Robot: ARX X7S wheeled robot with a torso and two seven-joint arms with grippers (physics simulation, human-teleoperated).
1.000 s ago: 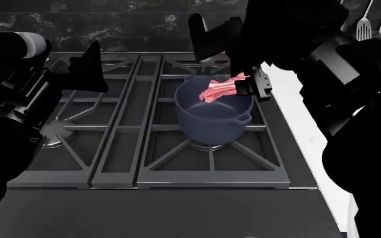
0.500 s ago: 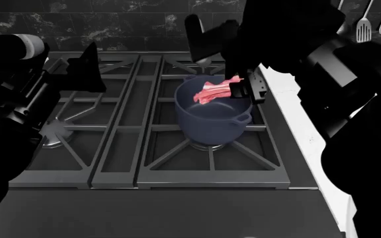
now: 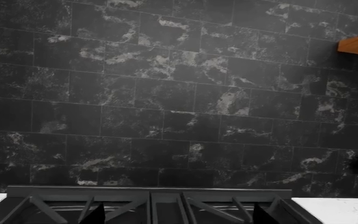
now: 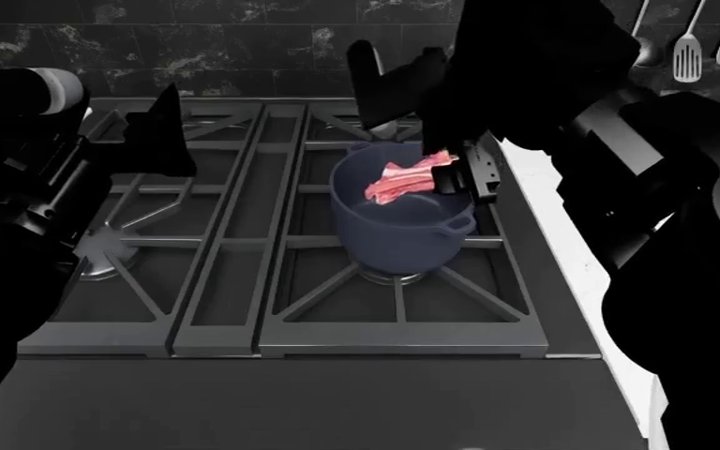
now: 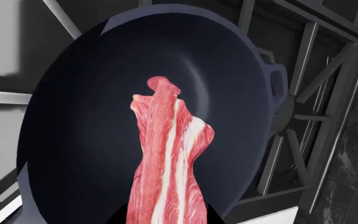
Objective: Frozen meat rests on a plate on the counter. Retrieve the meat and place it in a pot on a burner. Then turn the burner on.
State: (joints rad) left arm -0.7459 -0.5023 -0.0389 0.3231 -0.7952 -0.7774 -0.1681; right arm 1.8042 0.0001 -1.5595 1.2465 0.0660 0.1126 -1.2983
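Right hand (image 4: 460, 172) clamped one end of the meat (image 4: 400, 181); strip's long axis ran out from the hand over the pot (image 4: 404, 225) mouth, hanging above the bottom, probably not touching. Left hand (image 4: 160, 131), farther off by the rear grate, looked open.

In the right wrist view the near end of the meat (image 5: 166, 172) is cut off by the picture's edge, so only the dark tips of the right gripper's fingers show, and the rim of the pot (image 5: 61, 60) also runs out of the frame. In the head view the right gripper (image 4: 457, 171) is a dark shape against its dark arm, and the burner (image 4: 394, 277) is almost fully hidden under the pot. The left gripper (image 3: 177, 217) shows only two dark tips at the edge of the left wrist view.
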